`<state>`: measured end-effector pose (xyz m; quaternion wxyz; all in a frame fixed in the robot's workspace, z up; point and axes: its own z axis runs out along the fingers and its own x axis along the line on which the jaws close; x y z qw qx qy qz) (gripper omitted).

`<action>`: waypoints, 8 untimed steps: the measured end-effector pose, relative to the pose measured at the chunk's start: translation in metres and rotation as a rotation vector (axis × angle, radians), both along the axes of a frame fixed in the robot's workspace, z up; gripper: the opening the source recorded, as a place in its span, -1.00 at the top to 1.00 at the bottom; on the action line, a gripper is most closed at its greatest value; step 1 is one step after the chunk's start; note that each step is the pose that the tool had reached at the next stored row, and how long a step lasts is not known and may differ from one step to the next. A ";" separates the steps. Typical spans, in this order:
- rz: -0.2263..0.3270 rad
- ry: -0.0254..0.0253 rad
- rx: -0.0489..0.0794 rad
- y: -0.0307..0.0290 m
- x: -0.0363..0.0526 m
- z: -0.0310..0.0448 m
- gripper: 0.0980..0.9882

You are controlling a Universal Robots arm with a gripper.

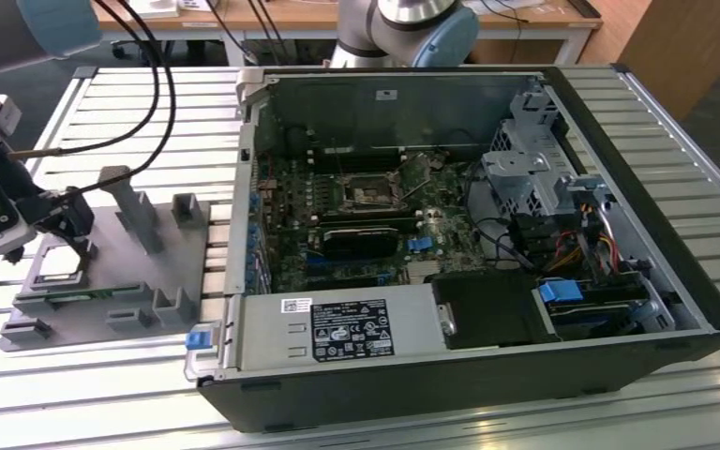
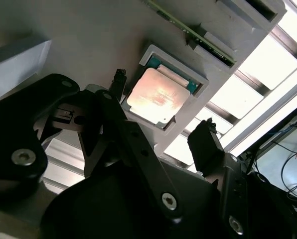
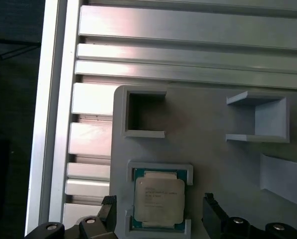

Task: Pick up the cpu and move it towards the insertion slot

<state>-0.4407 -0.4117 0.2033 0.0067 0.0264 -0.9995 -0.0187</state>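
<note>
Open-jawed, the gripper (image 3: pixel 158 203) hung low over the cpu (image 3: pixel 158 200), one dark finger (image 3: pixel 107 206) on either side of the chip and neither one touching it in both wrist views. The cpu, silvery top up, lay flat in a shallow square nest in the grey fixture (image 3: pixel 213 164), close to the fixture's edge on the side away from the case. It had not been lifted.

A good grasp here looked to depend on squareness: fingers parallel to two opposite sides of the chip, centred on it, and low enough to meet its green rim rather than the raised lips of the nest. A closing force just firm enough to hold it would probably do, since the part is thin and a skewed pinch could tip it or jam it against the nest wall.

The fixture sat on a slatted table (image 1: pixel 123 394), at the end towards the exterior view's left. Beyond it stood the open case (image 1: pixel 460 394). The insertion slot (image 1: pixel 370 192), with its silver frame and dark centre, lay on the board inside, well apart from the cpu.
</note>
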 end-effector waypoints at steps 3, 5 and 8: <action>0.000 0.0000 0.000 -0.0002 -0.0001 -0.0039 -0.52; 0.000 0.0001 0.000 -0.0004 -0.0002 -0.0065 -0.52; 0.000 0.0002 0.000 -0.0008 -0.0004 -0.0100 -0.52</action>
